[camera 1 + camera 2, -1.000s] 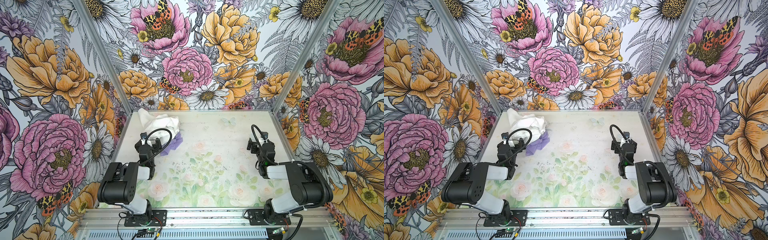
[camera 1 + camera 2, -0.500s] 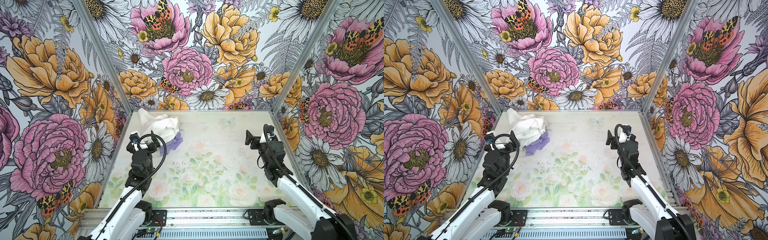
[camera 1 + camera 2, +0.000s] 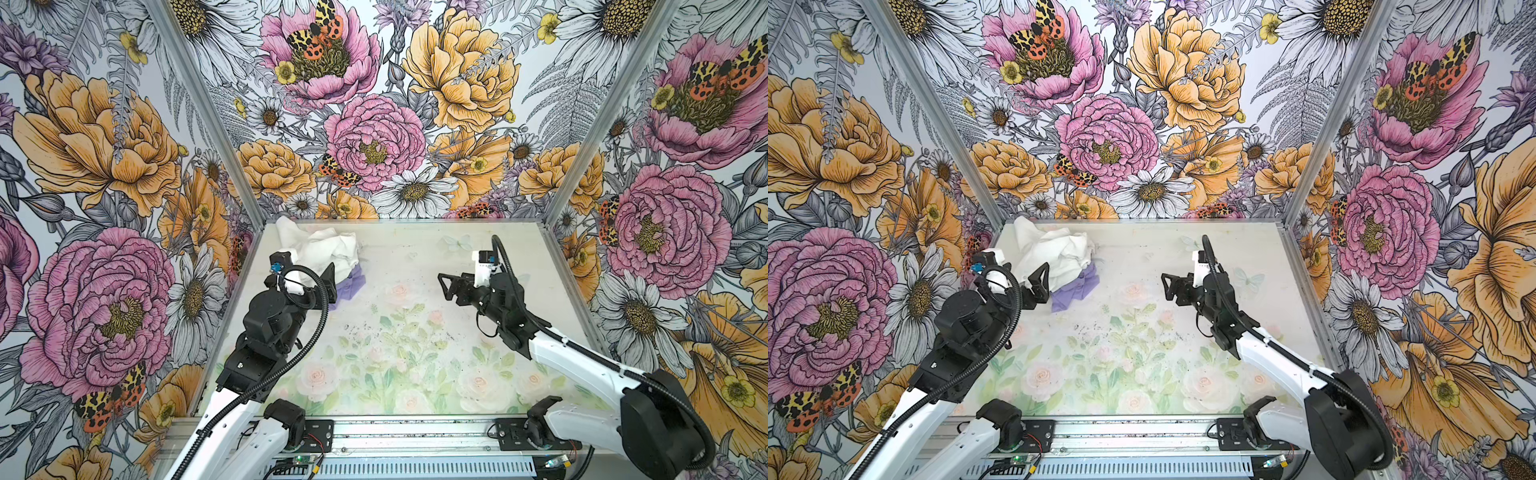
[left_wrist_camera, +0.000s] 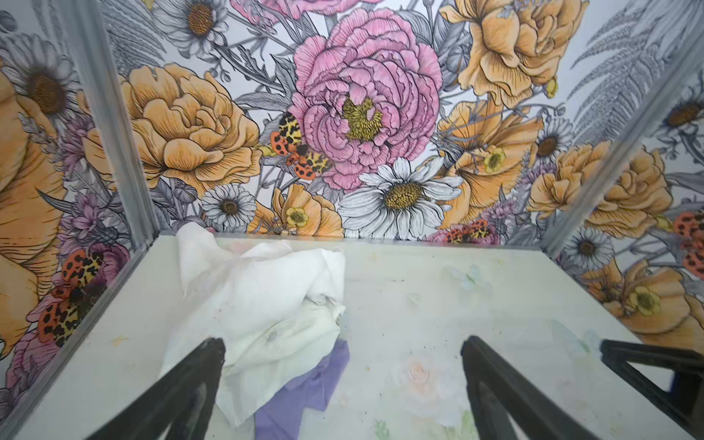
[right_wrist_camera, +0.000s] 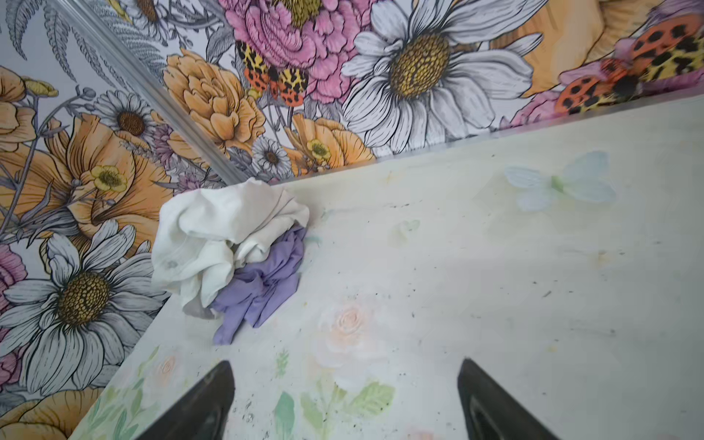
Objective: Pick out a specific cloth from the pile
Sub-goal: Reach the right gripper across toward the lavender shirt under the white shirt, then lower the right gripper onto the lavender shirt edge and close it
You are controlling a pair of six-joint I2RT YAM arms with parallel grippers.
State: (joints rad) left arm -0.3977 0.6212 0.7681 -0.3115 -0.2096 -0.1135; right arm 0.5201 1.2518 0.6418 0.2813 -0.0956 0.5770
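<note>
The pile [image 3: 324,253] lies in the table's far left corner: a crumpled white cloth [image 3: 1059,253] on top. The lavender cloth [image 3: 352,284] pokes out from under its near right side [image 3: 1075,289]. My left gripper [image 3: 322,282] hovers open just in front of the pile. In the left wrist view its fingers straddle the white cloth's [image 4: 266,297] near edge and the lavender cloth [image 4: 304,388], holding nothing. My right gripper [image 3: 446,286] hangs open above the middle of the table and points left toward the pile. In the right wrist view the lavender cloth [image 5: 263,285] lies well ahead of the right gripper [image 5: 346,364].
The table [image 3: 415,332] has a pale floral print and is enclosed by flowered walls at the back and both sides. The pile rests near the left wall's metal post [image 4: 114,152]. The right gripper's finger [image 4: 647,365] shows at the edge of the left wrist view.
Both arms have unfolded and reached forward from a tucked pose. The left gripper came up to the pile. The right gripper swung left toward the table's middle.
</note>
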